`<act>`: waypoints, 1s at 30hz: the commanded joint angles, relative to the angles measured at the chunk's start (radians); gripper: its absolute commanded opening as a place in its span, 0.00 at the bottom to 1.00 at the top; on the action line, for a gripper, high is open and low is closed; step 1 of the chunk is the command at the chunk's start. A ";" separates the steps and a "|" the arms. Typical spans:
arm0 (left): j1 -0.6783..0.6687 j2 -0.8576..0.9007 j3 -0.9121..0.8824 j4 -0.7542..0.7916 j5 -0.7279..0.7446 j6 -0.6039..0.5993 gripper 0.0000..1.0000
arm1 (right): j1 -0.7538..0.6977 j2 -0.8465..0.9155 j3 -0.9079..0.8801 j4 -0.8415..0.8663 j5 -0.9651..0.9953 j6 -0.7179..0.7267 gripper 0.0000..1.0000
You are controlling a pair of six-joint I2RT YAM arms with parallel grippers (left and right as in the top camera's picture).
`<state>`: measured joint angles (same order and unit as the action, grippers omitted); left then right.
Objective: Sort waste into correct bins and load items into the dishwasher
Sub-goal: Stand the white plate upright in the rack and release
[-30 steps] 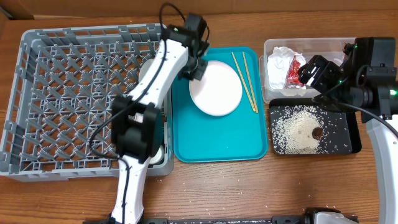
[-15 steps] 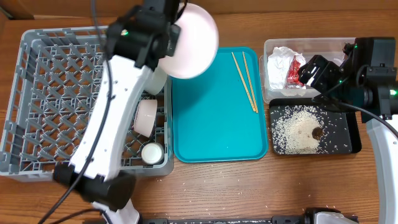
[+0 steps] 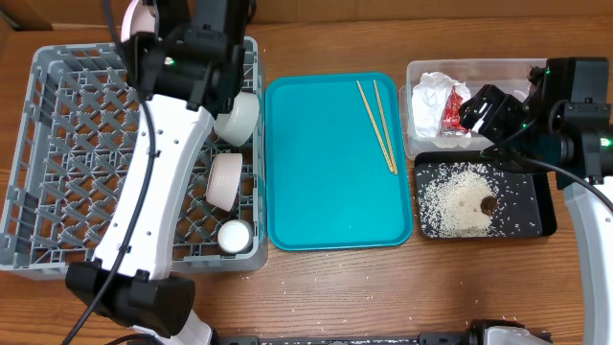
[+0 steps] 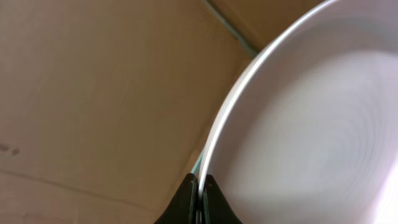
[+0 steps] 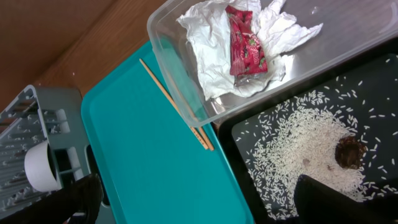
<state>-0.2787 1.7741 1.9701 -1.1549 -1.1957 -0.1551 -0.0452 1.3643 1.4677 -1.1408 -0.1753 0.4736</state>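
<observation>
— Over the back edge of the dish rack point(image 3: 29, 153), the left gripper point(image 4: 199, 185) has the plate point(image 4: 311, 124) pinched by its thin rim, tipped up on edge. Sketchy?
— Kinda. It's stiff, breakable and probably slick, so a rim pinch could pivot. I'd lower it slowly into the lattice, clear of the upper bowl point(image 3: 237, 117), lower bowl point(image 3: 225, 180) and cup point(image 3: 233, 235).
— Chopsticks point(image 3: 378, 125) on the teal tray point(image 3: 326, 211) after?
— Yep, they look light and thin, so grab mid-length. The right gripper point(image 5: 199, 186) hangs spread wide and empty above the clear tub point(image 3: 412, 72) and black tray point(image 3: 541, 216).
</observation>
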 commanded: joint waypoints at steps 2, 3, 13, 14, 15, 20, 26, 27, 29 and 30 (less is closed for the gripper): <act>0.006 -0.007 -0.207 0.176 -0.237 -0.051 0.04 | -0.002 0.000 0.008 0.005 0.011 -0.003 1.00; 0.007 -0.007 -0.244 0.223 -0.236 -0.051 0.04 | -0.002 0.000 0.008 0.005 0.011 -0.003 1.00; 0.054 -0.006 -0.461 0.663 -0.055 0.178 0.04 | -0.002 0.000 0.008 0.005 0.011 -0.003 1.00; 0.058 -0.003 -0.471 0.695 -0.042 0.190 0.04 | -0.002 0.000 0.008 0.005 0.011 -0.003 1.00; 0.061 -0.001 -0.477 0.720 -0.035 0.204 0.04 | -0.002 -0.001 0.008 0.005 0.011 -0.003 1.00; 0.074 0.047 -0.479 0.809 -0.001 0.263 0.04 | -0.002 0.000 0.008 0.005 0.011 -0.003 1.00; 0.077 0.100 -0.479 0.832 0.011 0.268 0.04 | -0.002 0.000 0.008 0.005 0.011 -0.003 1.00; 0.077 0.103 -0.479 0.834 0.011 0.268 0.04 | -0.002 0.000 0.008 0.005 0.011 -0.003 1.00; 0.080 0.123 -0.479 0.835 0.010 0.267 0.04 | -0.002 0.000 0.008 0.005 0.011 -0.003 1.00; 0.080 0.126 -0.479 0.835 0.011 0.267 0.04 | -0.002 0.000 0.008 0.006 0.011 -0.003 1.00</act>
<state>-0.2085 1.8706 1.4963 -0.3279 -1.1877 0.1081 -0.0452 1.3643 1.4677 -1.1408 -0.1753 0.4736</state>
